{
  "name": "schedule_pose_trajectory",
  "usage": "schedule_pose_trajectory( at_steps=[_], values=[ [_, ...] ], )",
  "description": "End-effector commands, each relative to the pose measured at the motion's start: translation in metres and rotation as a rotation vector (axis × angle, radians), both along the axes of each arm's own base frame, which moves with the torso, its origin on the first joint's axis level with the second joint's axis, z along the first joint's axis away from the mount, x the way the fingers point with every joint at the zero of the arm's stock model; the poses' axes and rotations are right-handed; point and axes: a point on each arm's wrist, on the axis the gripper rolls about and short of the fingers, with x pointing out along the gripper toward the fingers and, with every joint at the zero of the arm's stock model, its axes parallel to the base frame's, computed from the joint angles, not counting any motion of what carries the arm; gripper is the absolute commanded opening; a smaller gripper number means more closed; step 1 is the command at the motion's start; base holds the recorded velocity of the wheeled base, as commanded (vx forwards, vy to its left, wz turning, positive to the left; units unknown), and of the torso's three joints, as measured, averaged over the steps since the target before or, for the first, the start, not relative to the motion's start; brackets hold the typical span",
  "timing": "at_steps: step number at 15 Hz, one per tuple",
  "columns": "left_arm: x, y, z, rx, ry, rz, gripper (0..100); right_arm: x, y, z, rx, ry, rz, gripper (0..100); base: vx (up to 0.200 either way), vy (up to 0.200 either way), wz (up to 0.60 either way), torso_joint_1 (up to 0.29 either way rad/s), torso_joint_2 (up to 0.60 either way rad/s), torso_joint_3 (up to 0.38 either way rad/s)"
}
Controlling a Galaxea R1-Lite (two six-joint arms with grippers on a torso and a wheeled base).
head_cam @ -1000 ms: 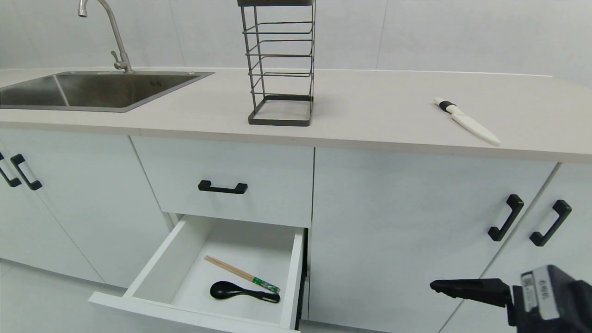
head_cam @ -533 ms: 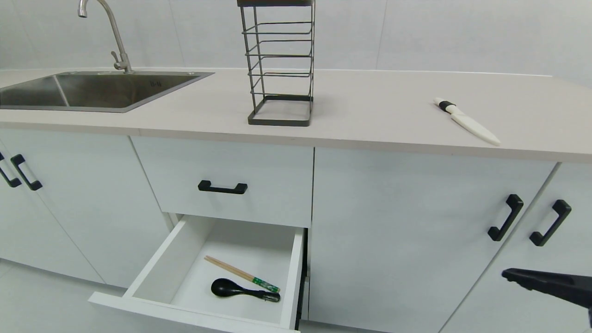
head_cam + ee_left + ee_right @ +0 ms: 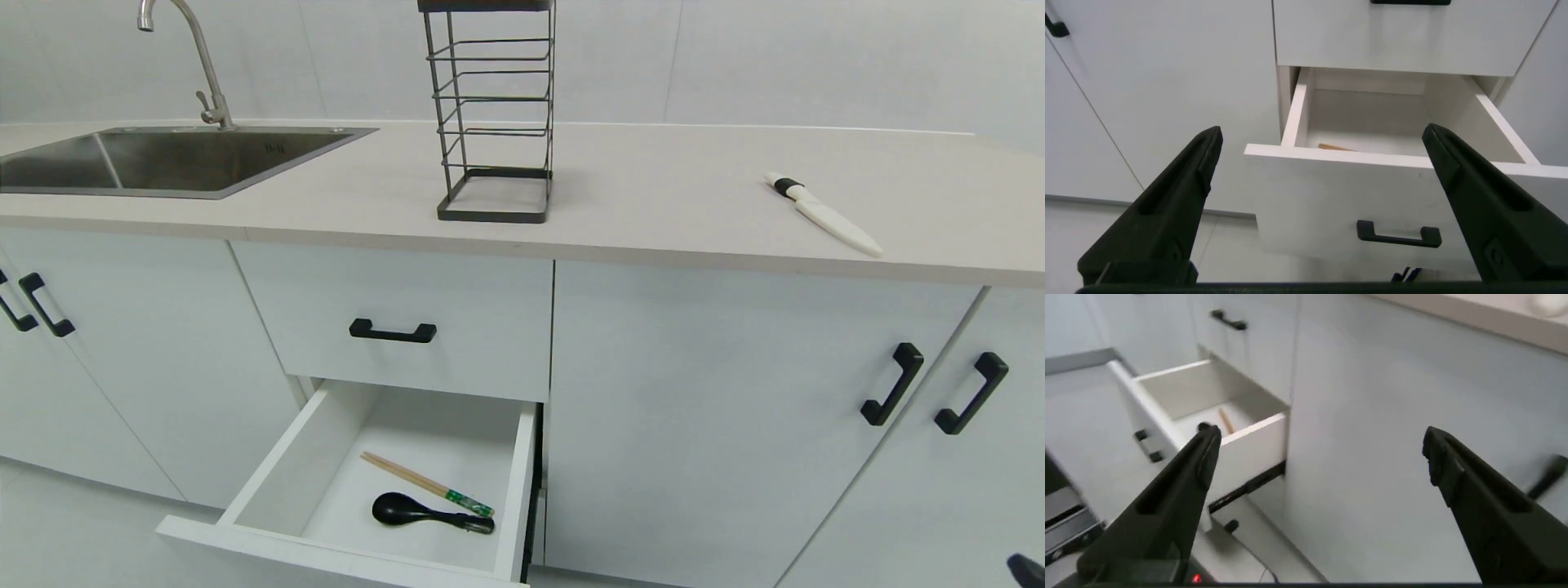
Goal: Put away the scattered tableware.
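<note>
A white knife point(image 3: 824, 215) with a black band lies on the countertop point(image 3: 653, 196) at the right. Below the counter, the lower drawer point(image 3: 273, 457) stands pulled out. Inside it lie a pair of wooden chopsticks point(image 3: 424, 483) and a black spoon point(image 3: 408, 511). My left gripper point(image 3: 1323, 135) is open and empty, low in front of the drawer's front panel point(image 3: 1315, 192). My right gripper point(image 3: 1323, 434) is open and empty too, low before the cabinet door point(image 3: 1388, 433) to the right of the drawer. One of its fingertips point(image 3: 1029, 569) shows at the head view's lower right corner.
A dark wire rack point(image 3: 494, 114) stands mid-counter, and a steel sink point(image 3: 163, 155) with a tap point(image 3: 200, 61) is at the left. A shut drawer with a black handle point(image 3: 393, 331) sits above the open one. Cabinet doors with black handles point(image 3: 891, 384) are at the right.
My right gripper has drawn back to the right, nearly out of the head view. The drawer, chopsticks, spoon and knife have stayed put.
</note>
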Motion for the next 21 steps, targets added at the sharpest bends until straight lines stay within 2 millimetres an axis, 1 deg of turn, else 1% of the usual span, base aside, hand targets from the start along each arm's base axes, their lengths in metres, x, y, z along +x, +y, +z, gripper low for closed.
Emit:
schedule_pose_trajectory(
  at_steps=[1, 2, 3, 5, 6, 7, 8, 9, 10, 12, 14, 15, 17, 20, 21],
  values=[
    [0.000, 0.000, 0.000, 0.000, 0.003, -0.001, 100, -0.006, -0.008, -0.007, 0.040, -0.012, -0.167, 100, 0.000, 0.000, 0.00, 0.000, 0.00, 0.000],
    [0.000, 0.000, 0.000, 0.000, 0.001, -0.001, 100, -0.008, -0.010, -0.007, 0.051, -0.019, -0.208, 100, 0.000, 0.000, 0.00, 0.000, 0.00, 0.000],
    [0.000, 0.000, 0.000, 0.001, 0.001, -0.001, 100, -0.014, -0.013, -0.006, 0.063, -0.064, -0.277, 100, 0.000, 0.000, 0.00, 0.000, 0.00, 0.000],
    [0.000, 0.000, 0.000, 0.001, 0.003, -0.001, 100, -0.025, -0.016, -0.011, 0.083, -0.115, -0.342, 100, 0.000, 0.000, 0.00, 0.000, 0.00, 0.000],
    [0.000, 0.000, 0.000, 0.001, 0.003, -0.001, 100, -0.025, -0.016, -0.011, 0.084, -0.117, -0.345, 100, 0.000, 0.000, 0.00, 0.000, 0.00, 0.000],
    [0.000, 0.000, 0.000, 0.000, 0.001, -0.001, 100, -0.037, -0.017, -0.021, 0.093, -0.177, -0.432, 100, 0.000, 0.000, 0.00, 0.000, 0.00, 0.000],
    [0.000, 0.000, 0.000, 0.000, 0.003, -0.001, 100, -0.042, -0.017, -0.025, 0.096, -0.206, -0.455, 100, 0.000, 0.000, 0.00, 0.000, 0.00, 0.000],
    [0.000, 0.000, 0.000, 0.000, 0.003, -0.001, 100, -0.044, -0.017, -0.030, 0.097, -0.219, -0.459, 100, 0.000, 0.000, 0.00, 0.000, 0.00, 0.000],
    [0.000, 0.000, 0.000, 0.000, 0.003, -0.001, 100, -0.049, -0.017, -0.042, 0.097, -0.240, -0.451, 100, 0.000, 0.000, 0.00, 0.000, 0.00, 0.000],
    [0.000, 0.000, 0.000, 0.000, 0.001, -0.001, 100, -0.054, -0.016, -0.057, 0.097, -0.259, -0.443, 100, 0.000, 0.000, 0.00, 0.000, 0.00, 0.000],
    [0.000, 0.000, 0.000, 0.000, 0.001, -0.001, 100, -0.056, -0.016, -0.072, 0.078, -0.202, -0.458, 100, 0.000, 0.000, 0.00, 0.000, 0.00, 0.000],
    [0.000, 0.000, 0.000, 0.000, 0.001, -0.001, 100, -0.056, -0.016, -0.074, 0.072, -0.180, -0.459, 100, 0.000, 0.000, 0.00, 0.000, 0.00, 0.000],
    [0.000, 0.000, 0.000, -0.003, 0.001, -0.006, 100, -0.055, -0.016, -0.091, 0.037, -0.013, -0.466, 100, 0.000, 0.000, 0.00, 0.000, 0.00, 0.000],
    [0.000, 0.000, 0.000, 0.023, -0.003, -0.009, 100, -0.055, -0.017, -0.092, 0.074, 0.001, -0.503, 100, 0.000, 0.000, 0.00, 0.000, 0.00, 0.000],
    [-0.001, 0.000, 0.008, 0.041, -0.062, -0.004, 100, -0.055, -0.018, -0.092, 0.086, 0.005, -0.535, 100, 0.000, 0.000, 0.00, 0.000, 0.00, 0.000]
  ],
)
